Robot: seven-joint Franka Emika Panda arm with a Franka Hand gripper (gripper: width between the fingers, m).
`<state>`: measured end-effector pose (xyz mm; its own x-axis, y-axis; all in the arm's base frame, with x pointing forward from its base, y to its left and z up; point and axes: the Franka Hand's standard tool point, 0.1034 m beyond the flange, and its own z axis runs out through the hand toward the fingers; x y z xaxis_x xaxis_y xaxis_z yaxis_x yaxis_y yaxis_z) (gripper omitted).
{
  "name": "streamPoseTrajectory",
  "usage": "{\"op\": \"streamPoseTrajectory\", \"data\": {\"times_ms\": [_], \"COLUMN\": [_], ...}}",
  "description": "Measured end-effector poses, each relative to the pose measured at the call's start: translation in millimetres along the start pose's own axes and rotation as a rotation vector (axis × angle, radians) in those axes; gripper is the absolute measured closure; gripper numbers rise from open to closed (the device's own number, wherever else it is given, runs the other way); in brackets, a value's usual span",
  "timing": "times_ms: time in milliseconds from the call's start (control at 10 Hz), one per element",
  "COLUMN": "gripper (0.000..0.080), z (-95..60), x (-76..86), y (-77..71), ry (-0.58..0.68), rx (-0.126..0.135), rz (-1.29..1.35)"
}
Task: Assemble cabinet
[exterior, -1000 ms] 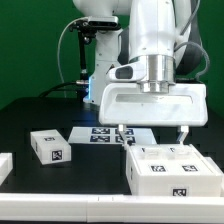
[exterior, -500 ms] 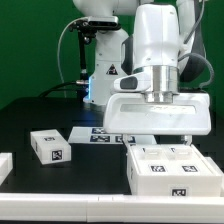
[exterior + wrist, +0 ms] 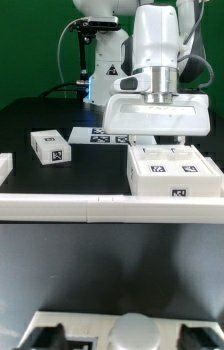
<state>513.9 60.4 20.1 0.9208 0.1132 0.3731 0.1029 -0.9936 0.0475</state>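
Cabinet (image 3: pixel 175 168) is seen at the exterior view's right front, gripper's fingers at its far end, clamped or not cannot be told; tagged block (image 3: pixel 50 146) and partly covered marker board (image 3: pixel 103 135) are located leftward.

No words or numbers to read anywhere, just square black-and-white tags. They're on the cabinet (image 3: pixel 170 165), top and near face, at the exterior view's right. More are on the small block (image 3: pixel 50 146), near left, and a row's on the marker board (image 3: pixel 100 135) farther back. The dark sticker (image 3: pixel 113 70) on the arm's base is too small to read.
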Motion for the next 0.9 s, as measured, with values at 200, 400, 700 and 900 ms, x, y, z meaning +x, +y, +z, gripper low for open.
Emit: {"op": "streamPoseTrajectory", "data": {"times_ms": [200, 400, 700, 900], "gripper": [0.0409, 0.058, 0.058, 0.058], "z": [0.2, 0.2, -14.3, -39.1], "x": [-0.2, -0.3, 1.0, 18.0], "y": [0.0, 0.1, -0.2, -10.0], "ry": [0.0, -0.001, -0.079, -0.187], "rx": [0.0, 0.0, 0.006, 0.026], "rz": [-0.009, -0.009, 0.025, 0.053]}}
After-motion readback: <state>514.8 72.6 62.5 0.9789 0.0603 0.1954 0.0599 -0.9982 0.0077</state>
